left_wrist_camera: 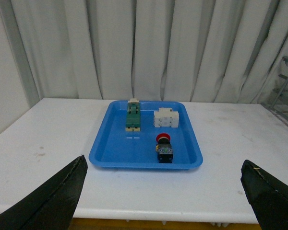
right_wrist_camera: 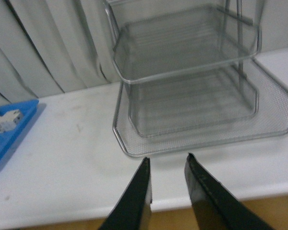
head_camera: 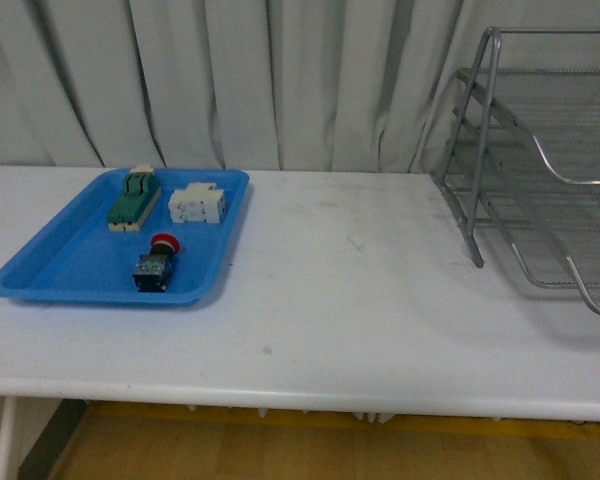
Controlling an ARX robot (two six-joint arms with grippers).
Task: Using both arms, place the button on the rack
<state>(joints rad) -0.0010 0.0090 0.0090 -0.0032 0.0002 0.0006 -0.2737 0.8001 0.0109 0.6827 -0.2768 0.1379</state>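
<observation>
The button [head_camera: 155, 262] lies in the blue tray [head_camera: 100, 297], on the left side of the desk [head_camera: 360, 300]. It is in the part of the tray close to the robot. Its red cap points away toward the curtain, and its dark body points back at the robot. So its long way runs straight out from the left gripper [left_wrist_camera: 163, 164].

In the left wrist view, the button [left_wrist_camera: 164, 147] sits right in the middle, ahead of that gripper. The left gripper is spread wide and holds nothing. I think this arm should go for it, since it is the nearer one.

The rack [head_camera: 488, 120] stands far off on the right side of the desk, well apart from the tray. The right gripper [right_wrist_camera: 167, 159] faces the rack [right_wrist_camera: 192, 72]. Its jaws are a little apart, with nothing between them.
</observation>
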